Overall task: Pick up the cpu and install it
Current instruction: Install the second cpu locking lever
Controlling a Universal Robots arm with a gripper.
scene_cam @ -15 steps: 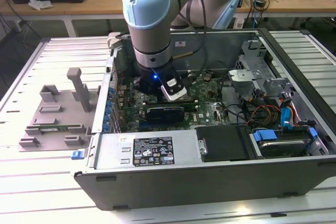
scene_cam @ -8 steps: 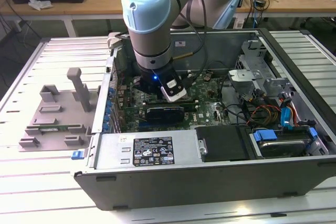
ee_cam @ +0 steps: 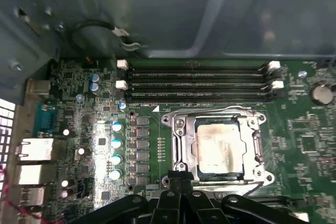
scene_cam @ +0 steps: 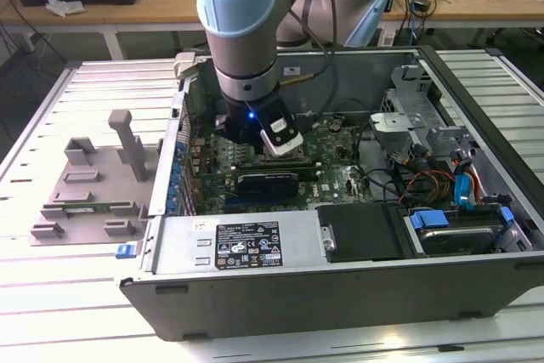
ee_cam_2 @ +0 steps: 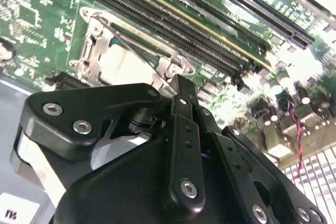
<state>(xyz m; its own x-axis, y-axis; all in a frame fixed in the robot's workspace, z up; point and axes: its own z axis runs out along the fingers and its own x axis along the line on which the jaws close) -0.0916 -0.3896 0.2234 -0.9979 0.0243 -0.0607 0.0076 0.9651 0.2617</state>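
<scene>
Your gripper (ee_cam: 181, 183) hangs low over the motherboard (ee_cam: 84, 129) inside the open computer case (scene_cam: 340, 291). In both wrist views its black fingers (ee_cam_2: 181, 90) meet at a closed tip with nothing between them, poised at the metal socket frame's (ee_cam: 176, 129) edge; contact cannot be confirmed.

In the first wrist view, the cpu (ee_cam: 218, 148) lies flat in that socket, at about 1 o'clock from the fingertips. It is a thin square chip; its pale silver-grey top is smudged and darker along the edges. The second wrist view shows it (ee_cam_2: 123, 66) as a pale square within the same frame.

Memory slots (ee_cam: 197, 85) run at 12 o'clock from the socket. In the exterior view, a grey tray (scene_cam: 85, 184) lies outside the case, at 9 o'clock.
</scene>
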